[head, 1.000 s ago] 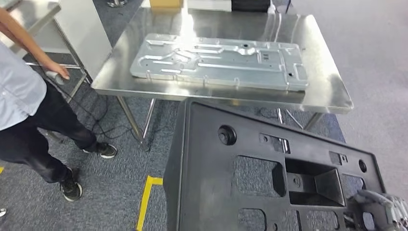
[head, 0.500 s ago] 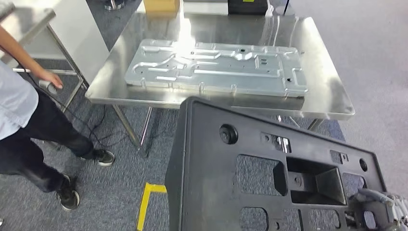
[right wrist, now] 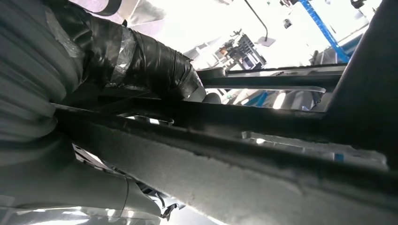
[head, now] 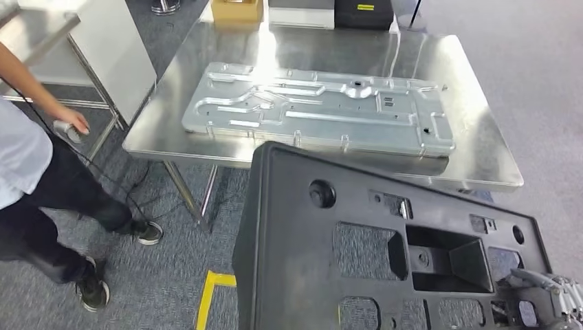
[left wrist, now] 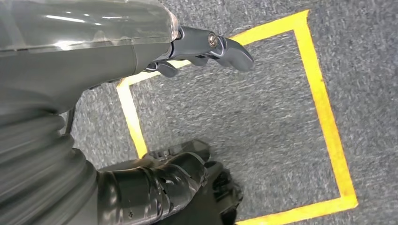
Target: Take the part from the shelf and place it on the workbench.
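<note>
Right hand (head: 543, 299) grasping the lower right edge of the black panel (head: 330, 261), which is held tilted in front of the robot. Left hand (left wrist: 141, 140) hanging empty, fingers apart, above a yellow floor square (left wrist: 324, 108). Beyond the panel: steel table (head: 481, 137) bearing a metal plate (head: 316, 110). Far left: a person (head: 27, 158).

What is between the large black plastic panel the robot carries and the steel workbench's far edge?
In the head view, a long silver stamped metal plate lies flat on the steel workbench, beyond the black plastic panel.
</note>
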You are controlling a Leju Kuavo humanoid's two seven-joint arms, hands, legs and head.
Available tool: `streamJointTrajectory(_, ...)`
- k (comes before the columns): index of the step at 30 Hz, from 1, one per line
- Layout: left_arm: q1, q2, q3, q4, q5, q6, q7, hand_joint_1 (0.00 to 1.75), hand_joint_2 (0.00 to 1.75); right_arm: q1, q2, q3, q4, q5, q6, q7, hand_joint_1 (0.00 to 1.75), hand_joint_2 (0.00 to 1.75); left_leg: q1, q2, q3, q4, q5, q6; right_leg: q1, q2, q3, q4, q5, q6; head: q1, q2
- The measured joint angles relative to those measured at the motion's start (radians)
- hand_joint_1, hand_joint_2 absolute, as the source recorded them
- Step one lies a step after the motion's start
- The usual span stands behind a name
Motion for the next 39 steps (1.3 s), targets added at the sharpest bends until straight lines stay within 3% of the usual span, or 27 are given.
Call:
streamJointTrajectory(3,-0.002,-0.001,0.000,0.000,0.000,0.000,0.000,0.00,1.75,0.000,-0.002,0.000,0.000,0.000,0.000,0.002,1.75,1.75,0.001,0.004,0.008,-0.003,-0.012,-0.015,-0.007,0.002,0.017,-0.027,-0.007,-0.011,-0.001,0.000)
streamJointTrajectory(4,-0.003,-0.001,0.000,0.000,0.000,0.000,0.000,0.00,1.75,0.000,-0.002,0.000,-0.001,0.001,0.000,0.002,1.75,1.75,0.001,0.004,0.001,0.019,-0.024,-0.020,-0.011,0.001,0.028,-0.038,-0.008,-0.015,-0.004,0.000)
streamJointTrajectory(5,-0.004,-0.001,0.000,0.000,0.000,0.000,0.000,0.00,1.75,0.000,-0.002,0.000,-0.001,0.001,0.000,0.002,1.75,1.75,0.003,0.005,-0.020,0.062,-0.044,-0.026,-0.015,-0.001,0.038,-0.046,-0.010,-0.019,-0.005,0.000)
streamJointTrajectory(7,-0.004,-0.001,0.000,0.000,0.000,0.000,0.000,0.00,1.75,-0.001,-0.003,0.000,-0.001,0.001,0.000,0.002,1.75,1.75,0.008,0.005,-0.103,0.198,-0.091,-0.037,-0.015,-0.005,0.052,-0.051,-0.019,-0.025,-0.008,0.000)
streamJointTrajectory(8,-0.002,-0.001,0.000,0.000,0.000,0.000,0.000,0.00,1.75,-0.001,-0.003,0.000,-0.001,0.001,0.000,0.002,1.75,1.75,0.011,0.005,-0.144,0.254,-0.099,-0.041,-0.015,-0.005,0.059,-0.050,-0.025,-0.025,-0.008,0.000)
streamJointTrajectory(9,0.000,-0.001,0.000,0.000,0.000,0.000,0.000,0.00,1.75,-0.001,-0.003,0.000,-0.001,0.001,0.000,0.002,1.75,1.75,0.013,0.005,-0.171,0.279,-0.087,-0.044,-0.016,-0.004,0.067,-0.050,-0.032,-0.024,-0.008,0.000)
streamJointTrajectory(10,0.002,-0.001,0.000,0.000,0.000,0.000,0.000,0.00,1.75,-0.001,-0.003,0.000,-0.001,0.001,0.000,0.002,1.75,1.75,0.014,0.005,-0.179,0.263,-0.053,-0.046,-0.017,-0.002,0.076,-0.049,-0.040,-0.022,-0.008,0.000)
streamJointTrajectory(12,0.003,-0.001,0.000,0.000,0.000,0.000,0.000,0.00,1.75,-0.001,-0.003,0.000,-0.001,0.001,0.000,0.002,1.75,1.75,0.016,0.006,-0.149,0.148,0.044,-0.046,-0.019,0.000,0.098,-0.047,-0.058,-0.014,-0.008,0.000)
streamJointTrajectory(14,0.002,-0.001,0.000,0.000,0.000,0.000,0.001,0.00,1.75,-0.002,-0.003,0.000,-0.001,0.001,0.000,0.002,1.75,1.75,0.013,0.006,-0.116,0.052,0.091,-0.039,-0.017,0.001,0.106,-0.043,-0.073,-0.002,-0.007,0.000)
streamJointTrajectory(19,0.003,0.000,0.000,0.000,0.000,0.000,0.002,0.00,1.75,-0.003,-0.003,0.000,-0.001,0.001,0.000,0.002,1.75,1.75,0.012,0.003,-0.095,0.015,0.078,-0.008,-0.016,0.000,0.104,-0.029,-0.095,0.024,-0.006,0.000)
streamJointTrajectory(21,0.001,-0.001,0.000,0.000,-0.001,0.000,0.002,0.00,1.75,-0.004,-0.004,0.000,-0.001,0.001,0.000,0.002,1.75,1.75,0.014,0.004,-0.081,0.006,0.074,0.004,-0.017,0.000,0.057,0.066,-0.140,0.029,-0.004,0.000)
streamJointTrajectory(23,-0.001,-0.001,0.000,0.000,-0.002,0.000,0.003,0.00,1.75,-0.004,-0.005,0.000,-0.001,0.001,0.000,0.002,1.75,1.75,0.011,0.004,-0.072,0.005,0.064,0.010,-0.017,0.000,-0.028,0.201,-0.184,0.031,-0.004,0.000)
streamJointTrajectory(24,0.000,-0.001,0.000,0.000,-0.002,0.000,0.003,0.00,1.75,-0.004,-0.006,0.000,0.000,0.001,0.000,0.003,1.75,1.75,0.009,0.004,-0.066,0.005,0.059,0.011,-0.017,0.000,-0.060,0.239,-0.182,0.031,-0.004,0.000)
streamJointTrajectory(25,0.001,-0.001,0.000,0.000,-0.003,0.000,0.003,0.00,1.75,-0.004,-0.006,0.000,0.000,0.001,0.000,0.004,1.75,1.75,0.008,0.003,-0.058,0.005,0.053,0.011,-0.016,0.000,-0.073,0.238,-0.157,0.028,-0.004,0.000)
streamJointTrajectory(27,0.001,-0.001,0.000,0.000,-0.003,0.000,0.004,0.00,1.75,-0.004,-0.007,0.000,0.001,0.001,0.000,0.007,1.75,1.75,0.005,0.000,-0.036,0.005,0.038,0.009,-0.013,0.000,-0.046,0.133,-0.063,0.018,-0.004,0.000)
streamJointTrajectory(29,0.000,-0.003,0.000,0.000,-0.003,0.000,0.005,0.00,1.75,-0.005,-0.008,0.000,0.002,0.002,0.000,0.010,1.75,1.75,0.001,-0.001,-0.020,0.004,0.023,0.002,-0.006,0.000,-0.001,0.023,-0.008,0.004,-0.004,0.000)
streamJointTrajectory(32,-0.003,-0.005,0.000,0.000,-0.003,0.001,0.007,0.00,1.75,-0.005,-0.010,0.000,0.001,0.004,0.000,0.012,1.75,1.75,0.001,0.000,-0.015,-0.003,0.015,-0.011,0.001,0.002,0.020,-0.018,-0.014,-0.008,-0.006,0.000)
streamJointTrajectory(35,-0.004,-0.005,0.000,0.000,-0.003,0.001,0.008,0.00,1.75,-0.005,-0.010,0.000,0.001,0.004,0.000,0.014,1.75,1.75,0.000,0.004,-0.024,0.034,-0.015,-0.025,-0.011,0.000,0.040,-0.041,-0.015,-0.019,-0.008,0.000)
streamJointTrajectory(38,-0.003,-0.005,0.000,0.000,-0.007,0.001,0.009,0.00,1.75,-0.006,-0.010,0.000,0.001,0.004,0.000,0.015,1.75,1.75,0.004,0.004,-0.127,0.217,-0.087,-0.036,-0.013,-0.005,0.057,-0.049,-0.024,-0.028,-0.010,0.000)
streamJointTrajectory(39,-0.002,-0.005,0.000,0.000,-0.008,0.001,0.009,0.00,1.75,-0.006,-0.010,0.000,0.002,0.005,0.000,0.016,1.75,1.75,0.006,0.004,-0.160,0.261,-0.090,-0.039,-0.013,-0.005,0.062,-0.049,-0.028,-0.028,-0.010,0.000)
